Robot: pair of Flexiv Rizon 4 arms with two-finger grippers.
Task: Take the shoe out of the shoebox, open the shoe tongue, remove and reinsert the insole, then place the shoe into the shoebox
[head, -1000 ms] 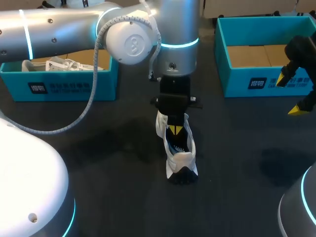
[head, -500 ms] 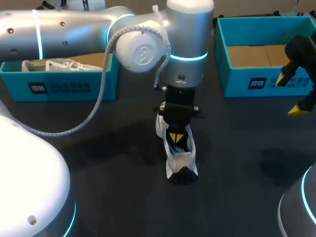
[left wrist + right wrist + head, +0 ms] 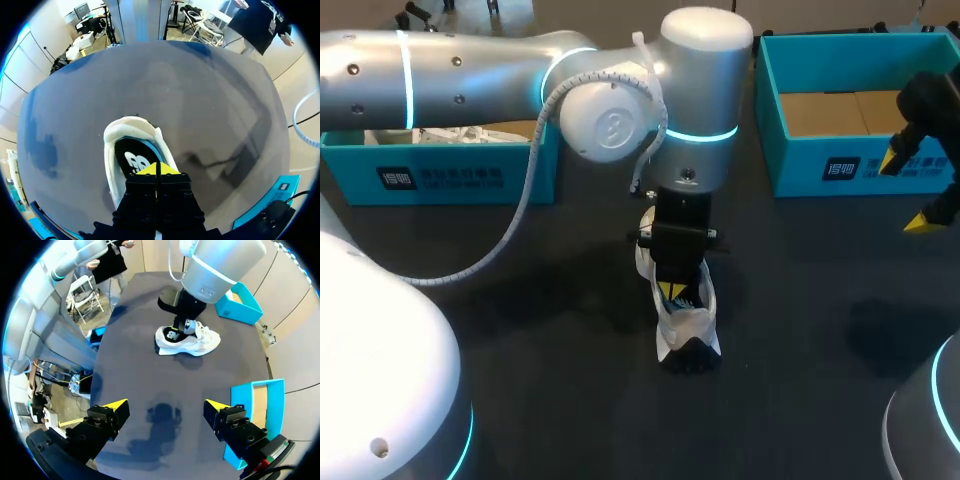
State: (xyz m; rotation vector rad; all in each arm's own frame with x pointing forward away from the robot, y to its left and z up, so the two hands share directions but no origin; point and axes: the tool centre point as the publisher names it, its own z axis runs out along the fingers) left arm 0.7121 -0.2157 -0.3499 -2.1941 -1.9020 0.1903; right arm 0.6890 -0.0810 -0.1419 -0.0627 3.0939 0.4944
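A white shoe (image 3: 690,325) stands on the dark table in the middle, its opening facing up. My left gripper (image 3: 672,290) points down into that opening. In the left wrist view the left gripper (image 3: 156,170) is shut, its yellow tips pressed together over the black insole (image 3: 131,159) inside the shoe (image 3: 112,150). Whether the tips pinch the insole's edge is hidden. My right gripper (image 3: 908,192) hangs open at the table's right side, beside the right shoebox (image 3: 840,165), holding nothing. Its own view shows the right gripper (image 3: 166,407) wide apart, with the shoe (image 3: 200,342) far ahead.
A teal shoebox (image 3: 450,175) at the back left holds white shoe material (image 3: 440,132). The right shoebox shows only a bare cardboard floor (image 3: 830,112). My left arm's thick grey link and cable span the back left of the table.
My left gripper has moved down deeper into the shoe's opening, and the arm's wrist has come down too. The shoe and my right arm have stayed put.
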